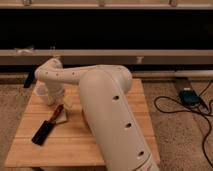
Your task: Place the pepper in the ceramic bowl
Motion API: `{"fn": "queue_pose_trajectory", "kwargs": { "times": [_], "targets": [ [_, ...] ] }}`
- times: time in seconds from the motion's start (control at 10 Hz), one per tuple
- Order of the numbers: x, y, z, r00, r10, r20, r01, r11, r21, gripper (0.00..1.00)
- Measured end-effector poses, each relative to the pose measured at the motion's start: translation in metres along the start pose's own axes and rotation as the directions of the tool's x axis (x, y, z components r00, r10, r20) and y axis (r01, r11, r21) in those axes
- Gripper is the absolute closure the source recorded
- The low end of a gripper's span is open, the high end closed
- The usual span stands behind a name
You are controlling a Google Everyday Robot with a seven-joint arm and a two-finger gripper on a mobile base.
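My gripper (60, 114) hangs from the white arm (107, 107) low over the left half of the wooden table (65, 150), just right of the white cup (46, 95). The slender red pepper (57, 110) shows below the gripper's tip, on the tabletop. Whether it is held cannot be told. The orange-brown ceramic bowl (84, 114) is almost wholly hidden behind the arm, and only a dark sliver shows to the right of the gripper.
A flat black rectangular object (44, 131) lies on the table in front of and left of the gripper. A blue device with black cables (189, 96) lies on the carpet to the right. A dark wall with a white ledge (150, 56) runs behind the table.
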Motion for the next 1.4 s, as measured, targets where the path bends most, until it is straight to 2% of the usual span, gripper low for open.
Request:
{"fn": "queue_pose_trajectory", "kwargs": {
  "times": [0.5, 0.6, 1.2, 1.3, 1.4],
  "targets": [
    [-0.009, 0.003, 0.012, 1.000, -0.012, -0.015, 0.012, 1.000, -0.014, 0.20],
    [-0.012, 0.003, 0.014, 1.000, -0.019, -0.014, 0.019, 1.000, -0.017, 0.24],
    [-0.027, 0.005, 0.022, 0.999, -0.048, 0.006, 0.049, 0.998, -0.035, 0.83],
    [-0.024, 0.012, 0.019, 1.000, -0.031, 0.002, 0.031, 0.999, -0.035, 0.93],
    [-0.015, 0.021, 0.008, 1.000, 0.016, 0.003, -0.016, 1.000, -0.013, 0.99]
  ]
}}
